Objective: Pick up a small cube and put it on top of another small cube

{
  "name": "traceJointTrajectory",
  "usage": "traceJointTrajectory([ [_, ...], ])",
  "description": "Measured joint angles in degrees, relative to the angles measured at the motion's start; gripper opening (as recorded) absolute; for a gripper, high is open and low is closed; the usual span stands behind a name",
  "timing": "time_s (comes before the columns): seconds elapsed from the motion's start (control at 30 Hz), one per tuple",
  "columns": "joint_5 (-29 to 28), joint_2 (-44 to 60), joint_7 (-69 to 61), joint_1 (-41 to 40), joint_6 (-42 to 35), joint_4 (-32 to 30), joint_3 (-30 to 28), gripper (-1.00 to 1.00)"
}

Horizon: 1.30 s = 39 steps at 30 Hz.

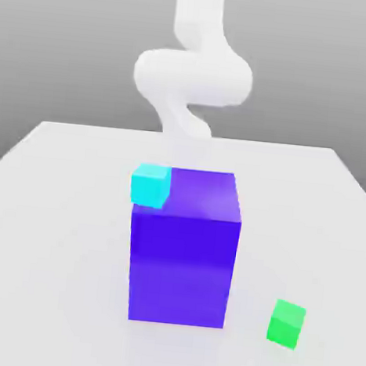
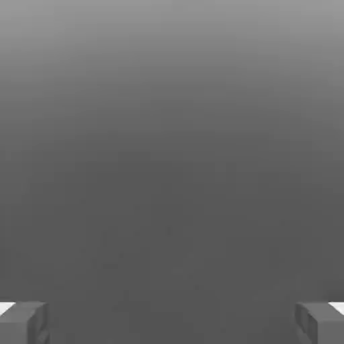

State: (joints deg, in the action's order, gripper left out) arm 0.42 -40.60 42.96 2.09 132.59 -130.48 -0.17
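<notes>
Gripper [image 2: 172, 322] spread wide, empty, fingertips [image 2: 23, 321] at hand-view edges. Exterior view: cyan cube [image 1: 150, 185] at centre, against purple block [image 1: 184, 249]; green cube [image 1: 286, 323] lower right; arm [image 1: 193, 69] at top.

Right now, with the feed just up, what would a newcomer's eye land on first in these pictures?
The big purple block in the middle of the white table dominates the exterior view, with the white arm looming behind it. A small cyan cube sits by the block's upper corner on the exterior view's left, and a small green cube lies on the table toward the right. The gripper hangs open over nothing.
</notes>
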Motion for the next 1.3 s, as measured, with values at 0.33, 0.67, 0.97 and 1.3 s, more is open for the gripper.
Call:
traceJointTrajectory([
  [0.33, 1.94, 21.14, -11.76, 7.18, 3.27, 5.25, 0.62, 0.0],
  [0.67, 1.68, 41.9, -21.82, 12.88, 6.52, 10.39, 3.77, 0.0],
  [0.97, -2.59, 60.66, -28.21, 16.93, 9.46, 15.02, 6.32, 0.0],
  [1.3, -7.73, 79.03, -30.39, 20.83, 16.38, 19.63, 6.23, -1.0],
])
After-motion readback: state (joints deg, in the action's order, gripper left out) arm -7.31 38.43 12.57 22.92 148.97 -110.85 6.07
